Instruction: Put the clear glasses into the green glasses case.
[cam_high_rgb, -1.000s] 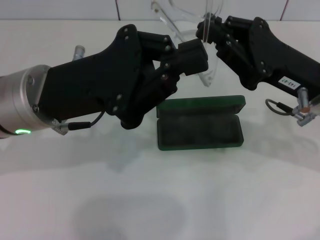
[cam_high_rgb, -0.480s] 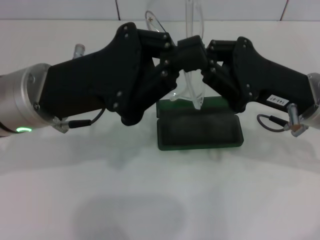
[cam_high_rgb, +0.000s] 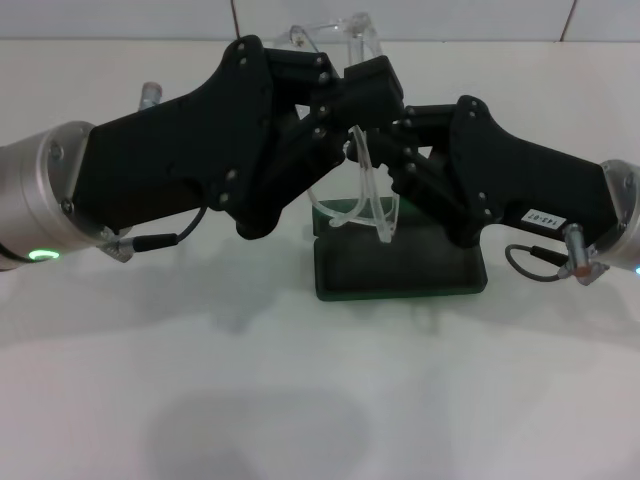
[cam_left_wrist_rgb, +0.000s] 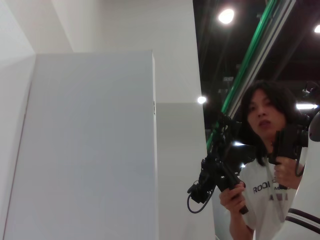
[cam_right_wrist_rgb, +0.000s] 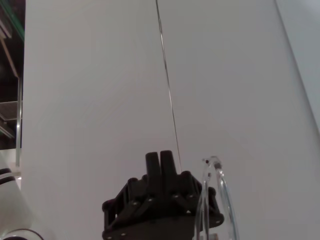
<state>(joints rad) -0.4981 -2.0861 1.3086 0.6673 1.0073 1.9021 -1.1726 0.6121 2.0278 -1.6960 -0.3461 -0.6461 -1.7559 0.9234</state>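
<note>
Head view: both arms meet above the open green glasses case (cam_high_rgb: 400, 265), which lies on the white worktop (cam_high_rgb: 320, 400) with its lid back. The left pincer (cam_high_rgb: 372, 88) is clamped on the clear glasses (cam_high_rgb: 365, 195) at the upper frame. The glasses hang nearly upright, their lower edge well above the case. The right pincer (cam_high_rgb: 392, 150) presses in from the other side, against the frame; whether it grips or only steadies I cannot tell.

Left wrist view: faces away from the work, showing only wall panels and a person with handheld controllers. No help here.

Right wrist view: the left pincer (cam_right_wrist_rgb: 161, 162) appears farther off, fingers together, with a clear curved arm of the glasses (cam_right_wrist_rgb: 217, 200) beside it.

Judgement: the glasses need tipping flat, arms folded, lengthwise along the tray before lowering. Release one side only once the frame sits inside the lining.
</note>
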